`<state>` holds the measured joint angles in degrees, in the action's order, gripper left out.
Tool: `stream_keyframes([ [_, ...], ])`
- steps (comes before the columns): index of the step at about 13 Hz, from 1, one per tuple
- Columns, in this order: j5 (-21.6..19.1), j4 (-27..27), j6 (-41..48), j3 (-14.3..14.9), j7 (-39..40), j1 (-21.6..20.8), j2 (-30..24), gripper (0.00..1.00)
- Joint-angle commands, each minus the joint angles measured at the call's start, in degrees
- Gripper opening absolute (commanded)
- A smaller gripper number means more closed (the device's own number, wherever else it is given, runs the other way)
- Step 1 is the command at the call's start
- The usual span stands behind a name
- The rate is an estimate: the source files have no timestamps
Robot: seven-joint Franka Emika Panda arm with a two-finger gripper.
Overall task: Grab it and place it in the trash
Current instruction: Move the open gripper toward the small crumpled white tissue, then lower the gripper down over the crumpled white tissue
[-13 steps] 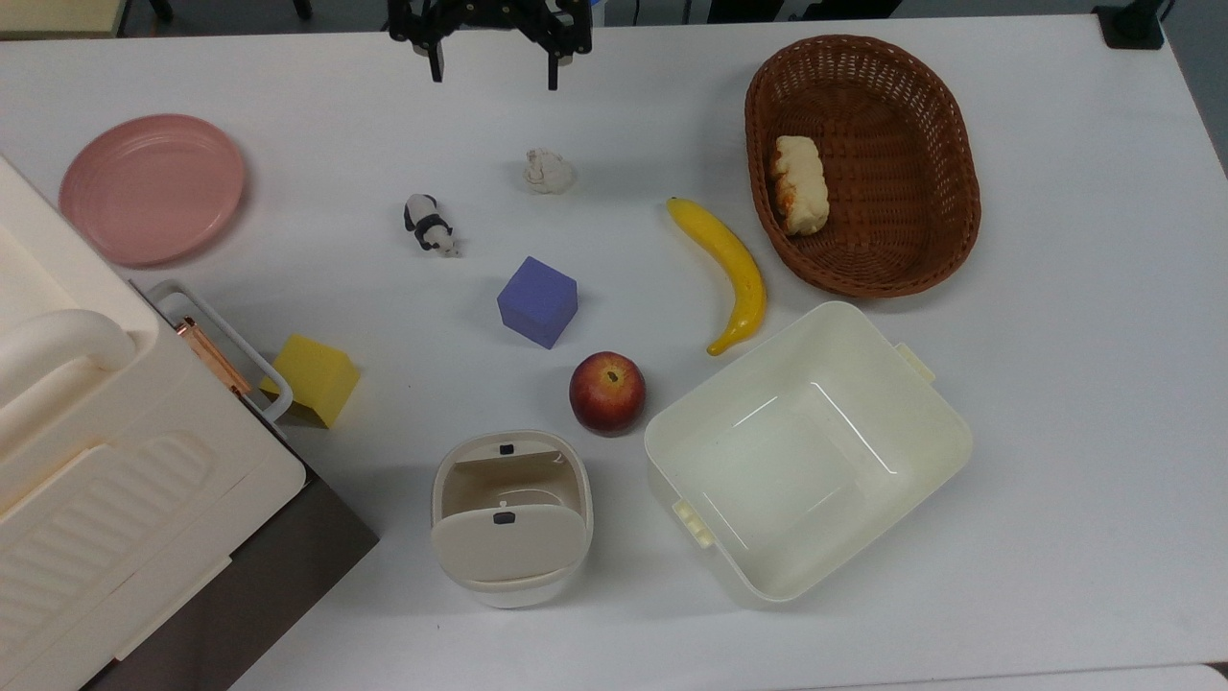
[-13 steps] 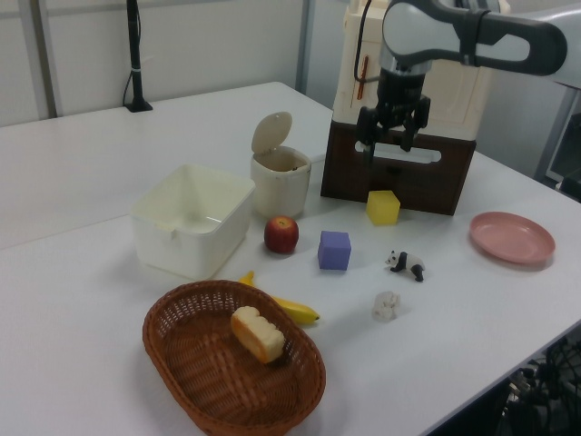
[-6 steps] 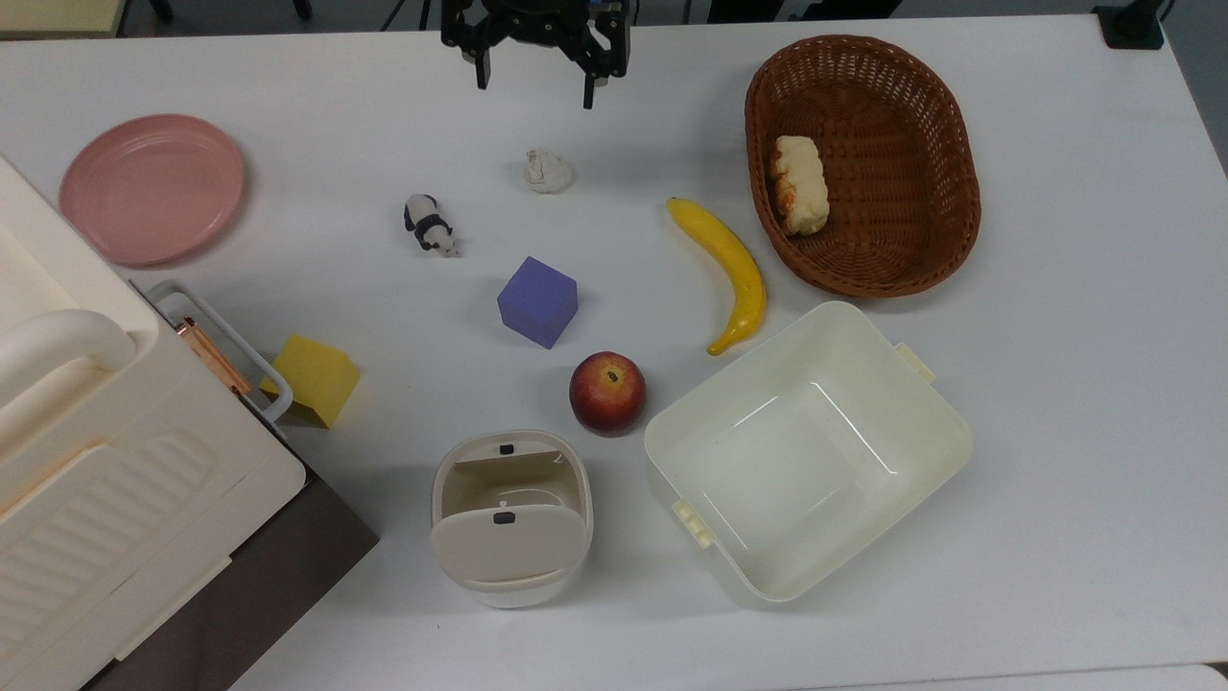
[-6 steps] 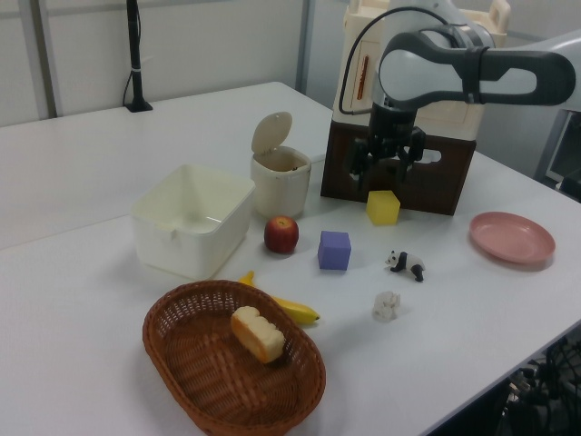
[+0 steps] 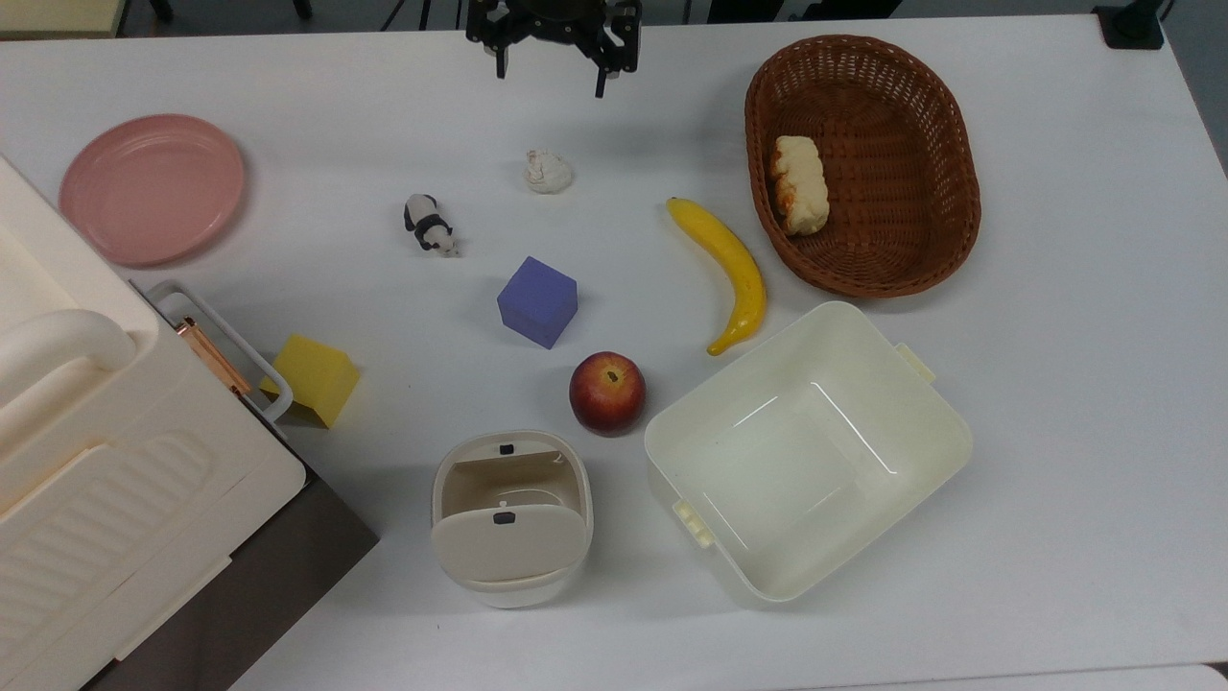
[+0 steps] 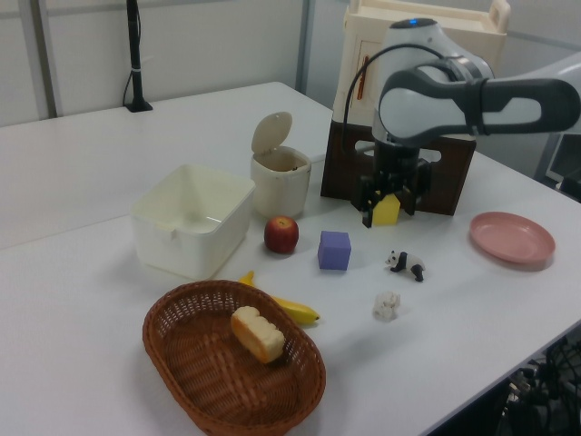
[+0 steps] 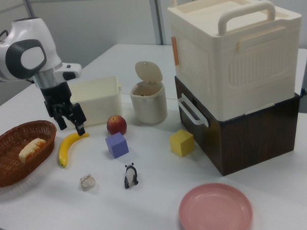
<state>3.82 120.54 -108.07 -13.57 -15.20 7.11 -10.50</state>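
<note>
1. The black two-finger gripper [image 5: 550, 79] hangs above the white table [image 5: 1055, 384], fingers spread, holding nothing.
2. The small off-white crumpled paper lump [image 5: 548, 171] lies at its 6 o'clock in the top view, apart.
3. The cream-beige bin with an open flap lid [image 5: 509, 518] stands at 6 o'clock from the lump, well apart.

A robotics lab: a white table [image 5: 1055, 432] with toy props and partition walls.

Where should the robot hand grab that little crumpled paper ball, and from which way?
Best from straight above, pinching across the middle of the crumpled paper ball. It's a small rounded lump lying free on the table, with no handle or edge to catch. The panda figurine and banana sit well apart from it, so the open hand should have room to close around it.
</note>
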Motion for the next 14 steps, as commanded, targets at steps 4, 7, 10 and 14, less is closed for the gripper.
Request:
stream_keyframes([
  [4, 0.3, 8.4, -1.8, 0.3, -1.1, 0.4, -2.9, 1.00],
  [7, 0.4, 8.4, -2.5, 0.4, -1.3, 0.4, 0.7, 1.00],
  [10, 0.5, 8.4, -6.4, 0.5, -1.1, 0.4, 3.2, 1.00],
  [14, 1.2, 8.4, -12.9, 0.5, 3.8, 0.3, 7.7, 1.00],
])
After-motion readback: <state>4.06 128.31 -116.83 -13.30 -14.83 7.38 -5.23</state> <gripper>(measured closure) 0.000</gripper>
